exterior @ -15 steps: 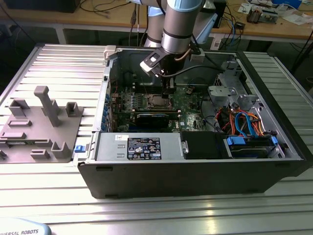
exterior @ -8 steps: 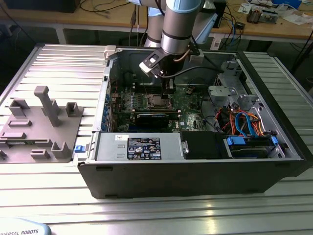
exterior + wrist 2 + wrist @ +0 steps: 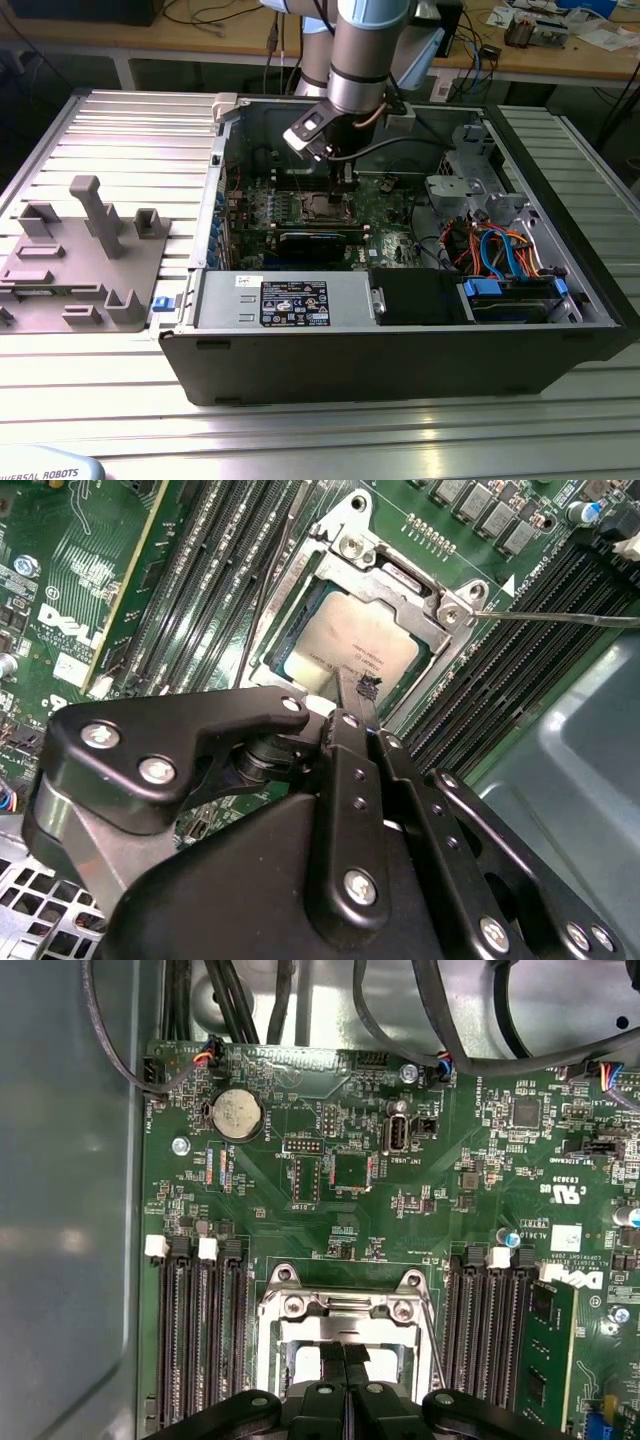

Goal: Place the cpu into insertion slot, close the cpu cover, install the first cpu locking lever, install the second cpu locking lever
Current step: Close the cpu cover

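Gripper: the black gripper [image 3: 338, 190] on the grey arm is seen lowered into the open black computer case [image 3: 400, 365]; in both wrist views [image 3: 362, 686] [image 3: 345, 1352] its tips are poised over the socket.
Fingers: the two black fingers [image 3: 330, 1380] are pressed together side by side with only a thin seam between them, and nothing is seen clamped between them.
Cpu: the small flat square chip with a dull silver-grey top [image 3: 345, 645] is seated in the socket, directly under and just beyond the fingertips.
Insertion slot: the small square socket with a silvery metal rim [image 3: 322, 207] is set in the green circuit board [image 3: 330, 1175] right below the fingers.
Cpu cover: the thin silvery metal frame plate with a cut-out middle [image 3: 405, 598] [image 3: 345, 1328] is laid flat around the chip, its far edge just past the fingertips.
Levers: one thin metal rod [image 3: 560, 617] is seen sticking out from the socket corner across the long black memory slots [image 3: 200, 1330] to one side of the fingers; another thin rod [image 3: 270, 575] is seen along the opposite side.
Contact: whether the fingertips touch the chip cannot be told.
Battery: a round silver coin cell [image 3: 237, 1113] is mounted well beyond the fingers.
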Robot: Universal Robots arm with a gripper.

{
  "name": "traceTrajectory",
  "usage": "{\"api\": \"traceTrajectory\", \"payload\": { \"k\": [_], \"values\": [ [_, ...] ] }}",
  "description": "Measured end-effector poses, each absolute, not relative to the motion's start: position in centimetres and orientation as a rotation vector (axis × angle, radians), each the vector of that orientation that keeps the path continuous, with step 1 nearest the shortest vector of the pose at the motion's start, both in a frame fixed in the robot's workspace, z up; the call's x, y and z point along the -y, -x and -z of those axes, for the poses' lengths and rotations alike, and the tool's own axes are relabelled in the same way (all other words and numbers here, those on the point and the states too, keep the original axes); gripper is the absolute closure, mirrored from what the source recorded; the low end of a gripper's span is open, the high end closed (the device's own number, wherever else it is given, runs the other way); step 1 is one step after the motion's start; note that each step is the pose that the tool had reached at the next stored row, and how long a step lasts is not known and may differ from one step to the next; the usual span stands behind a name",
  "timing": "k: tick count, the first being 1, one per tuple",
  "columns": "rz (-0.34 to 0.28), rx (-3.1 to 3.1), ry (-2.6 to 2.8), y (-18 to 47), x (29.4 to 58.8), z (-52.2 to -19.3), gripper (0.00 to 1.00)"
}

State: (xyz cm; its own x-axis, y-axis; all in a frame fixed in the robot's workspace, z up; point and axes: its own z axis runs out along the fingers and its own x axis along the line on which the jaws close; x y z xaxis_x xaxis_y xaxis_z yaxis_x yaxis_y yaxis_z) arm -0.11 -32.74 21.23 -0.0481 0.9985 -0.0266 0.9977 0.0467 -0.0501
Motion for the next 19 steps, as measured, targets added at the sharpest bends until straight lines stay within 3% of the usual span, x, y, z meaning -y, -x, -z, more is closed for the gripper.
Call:
{"api": "traceTrajectory", "payload": {
  "k": [19],
  "values": [
    [-0.085,2.262,2.157,0.45,32.74,-20.64,0.89]
  ]
}}
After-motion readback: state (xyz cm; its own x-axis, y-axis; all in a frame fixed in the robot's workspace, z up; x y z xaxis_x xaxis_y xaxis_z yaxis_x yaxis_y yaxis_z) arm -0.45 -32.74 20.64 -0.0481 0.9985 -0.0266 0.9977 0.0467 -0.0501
